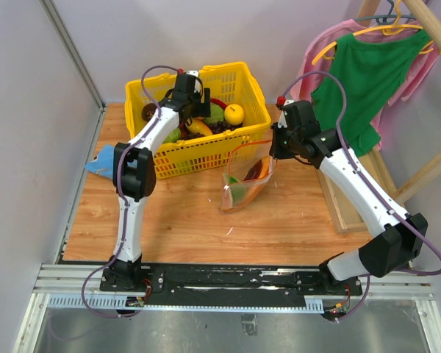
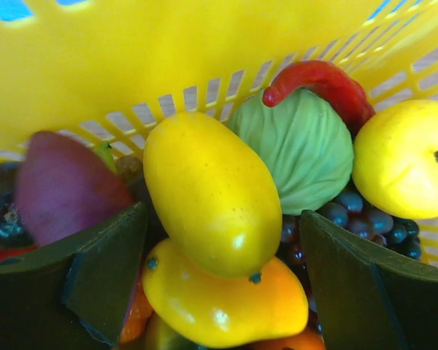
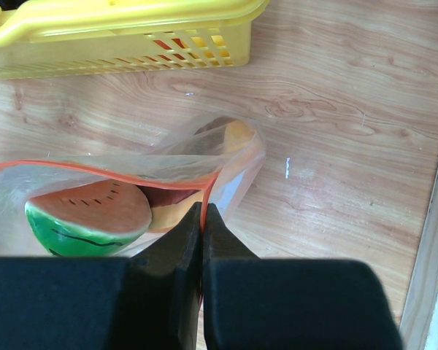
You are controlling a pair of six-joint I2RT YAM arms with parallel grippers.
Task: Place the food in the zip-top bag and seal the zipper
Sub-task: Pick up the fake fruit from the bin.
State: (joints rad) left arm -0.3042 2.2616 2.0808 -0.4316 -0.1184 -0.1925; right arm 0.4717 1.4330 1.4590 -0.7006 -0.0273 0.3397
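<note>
Right gripper (image 3: 203, 213) pinches the bag (image 3: 237, 157) rim, holding its mouth up so food drops in; watermelon slice (image 3: 87, 213) already inside. Left gripper (image 2: 219, 226) gapes around yellow fruit (image 2: 208, 182) in basket (image 2: 131, 51), likely next pick.

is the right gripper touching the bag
Touching. The right wrist view shows the right gripper shut on the zip-top bag at its red-orange edge.
</note>
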